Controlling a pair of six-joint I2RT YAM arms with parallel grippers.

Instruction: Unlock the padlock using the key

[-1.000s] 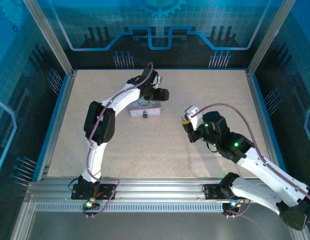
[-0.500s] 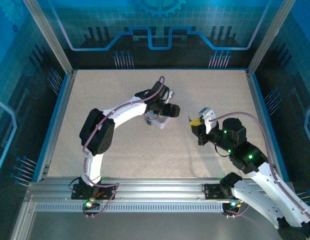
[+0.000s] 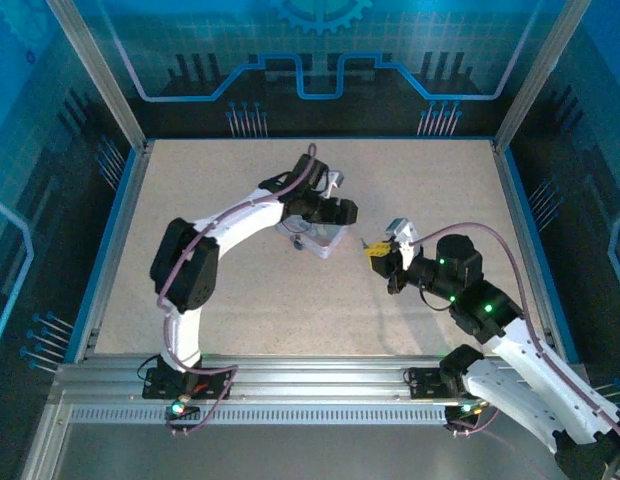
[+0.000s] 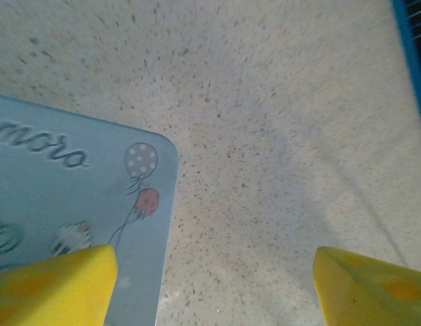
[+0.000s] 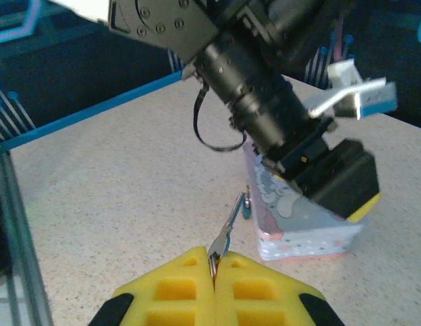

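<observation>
Pinching the key [image 5: 227,231] by its head, the right claw [image 5: 214,261] has its yellow pads [image 5: 176,285] shut tight on it, and the thin blade pokes up and forward. Just past the blade tip there's a tiny dark bit against the near face of the tin box [image 5: 299,231]. I take that for the padlock [image 5: 246,206], but it's too small to see the keyhole or whether tip and lock touch.

Step in hand, as I judge it: lining the key up with the lock, not yet inserted. The next move calls for a fine push of the tip into the keyway, then a twist of the wrist. The box has to stay put for that.

The box lies flat on the table. The left claw [image 5: 333,183] is in the air above the box, spread wide. From its own camera, one pad [image 4: 54,285] is over the balloon-printed lid and the other is over bare table [image 4: 278,136], so it's neither bracing nor clamping.

The lid is on, so the contents are hidden.
</observation>
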